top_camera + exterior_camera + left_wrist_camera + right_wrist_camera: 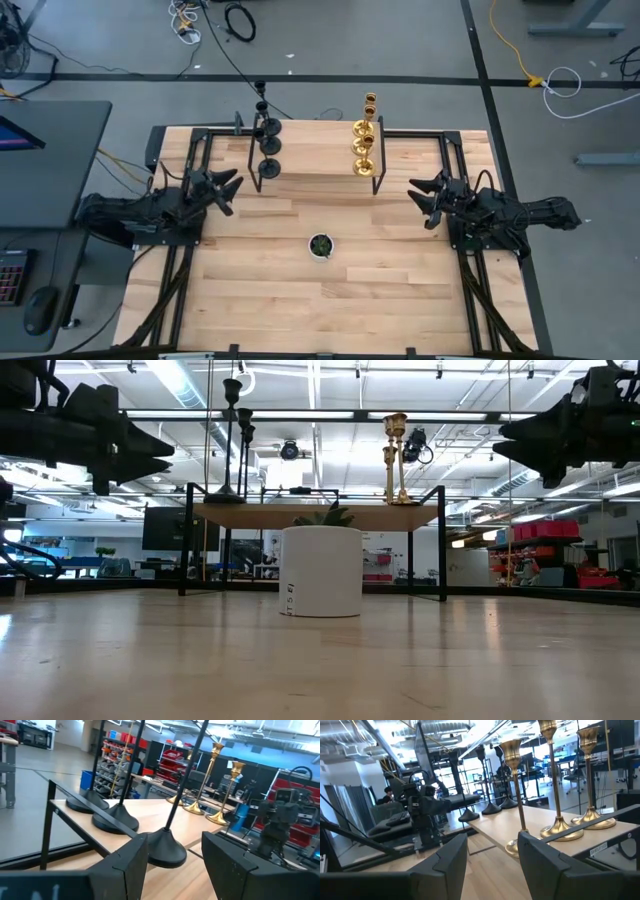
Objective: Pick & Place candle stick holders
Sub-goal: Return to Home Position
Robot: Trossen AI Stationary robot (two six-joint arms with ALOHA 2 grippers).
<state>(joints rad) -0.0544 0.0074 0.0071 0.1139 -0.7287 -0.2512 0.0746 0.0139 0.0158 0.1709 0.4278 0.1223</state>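
Observation:
Three black candle stick holders (268,142) stand upright on their round bases at the left end of a raised wooden shelf (315,158). Three gold ones (364,140) stand at its right end. My left gripper (233,190) hovers open, level, off the shelf's left end, with the nearest black base (165,849) ahead of its fingers. My right gripper (420,196) hovers open off the shelf's right end, facing the gold holders (516,780). Neither has anything between its fingers.
A small white pot (320,245) with a green plant stands on the table in front of the shelf, between the two arms. The shelf sits on a black metal frame (442,540) above the tabletop. Bare wood lies toward the near edge.

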